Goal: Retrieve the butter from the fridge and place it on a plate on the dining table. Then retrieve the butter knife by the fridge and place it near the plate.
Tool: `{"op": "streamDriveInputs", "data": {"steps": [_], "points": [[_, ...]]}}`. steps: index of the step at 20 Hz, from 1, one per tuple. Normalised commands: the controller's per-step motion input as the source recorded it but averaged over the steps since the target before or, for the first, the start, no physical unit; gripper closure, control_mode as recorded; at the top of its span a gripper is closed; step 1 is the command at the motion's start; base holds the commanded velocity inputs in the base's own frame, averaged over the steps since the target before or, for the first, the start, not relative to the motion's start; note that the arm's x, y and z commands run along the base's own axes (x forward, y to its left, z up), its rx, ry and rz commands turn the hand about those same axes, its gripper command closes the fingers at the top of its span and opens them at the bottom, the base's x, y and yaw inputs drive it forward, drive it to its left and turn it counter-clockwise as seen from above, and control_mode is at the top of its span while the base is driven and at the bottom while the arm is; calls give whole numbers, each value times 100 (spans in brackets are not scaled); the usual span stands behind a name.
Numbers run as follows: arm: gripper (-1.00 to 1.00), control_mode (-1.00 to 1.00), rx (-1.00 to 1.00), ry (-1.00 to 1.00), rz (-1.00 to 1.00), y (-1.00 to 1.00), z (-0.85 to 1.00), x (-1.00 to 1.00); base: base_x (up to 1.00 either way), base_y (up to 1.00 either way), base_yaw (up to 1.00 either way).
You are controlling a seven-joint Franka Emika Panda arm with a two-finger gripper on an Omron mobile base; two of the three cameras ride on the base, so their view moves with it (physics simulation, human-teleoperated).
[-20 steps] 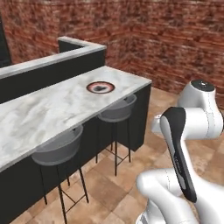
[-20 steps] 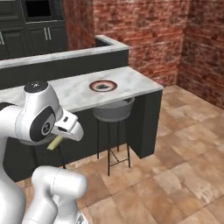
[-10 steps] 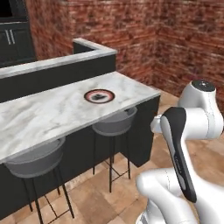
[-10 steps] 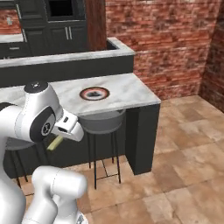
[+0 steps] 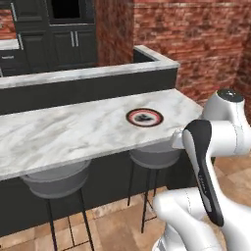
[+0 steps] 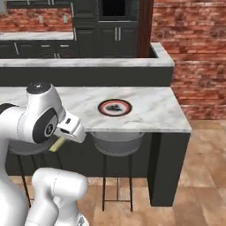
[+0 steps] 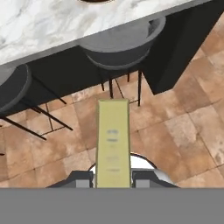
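The gripper [image 7: 113, 178] is closed on the butter [image 7: 113, 141], the pale stick jutting forward from between the fingers. It hangs below the edge of the dining table [image 6: 145, 110], above the tiled floor [image 7: 183, 127], with a grey stool [image 7: 120, 43] under the table beyond it. The plate [image 6: 114, 107] lies on the table near its right end.
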Motion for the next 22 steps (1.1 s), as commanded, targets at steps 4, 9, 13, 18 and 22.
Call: {"op": "streamDriveInputs", "data": {"steps": [4, 9, 13, 18, 22], "points": [[100, 100, 0, 0, 0, 0, 0, 0, 72, -14, 58], [100, 100, 0, 0, 0, 0, 0, 0, 39, -74, 37], [100, 100, 0, 0, 0, 0, 0, 0, 8, -93, 5], [100, 100, 0, 0, 0, 0, 0, 0, 2, -65, -4], [100, 100, 0, 0, 0, 0, 0, 0, 61, 2, 0]]}}
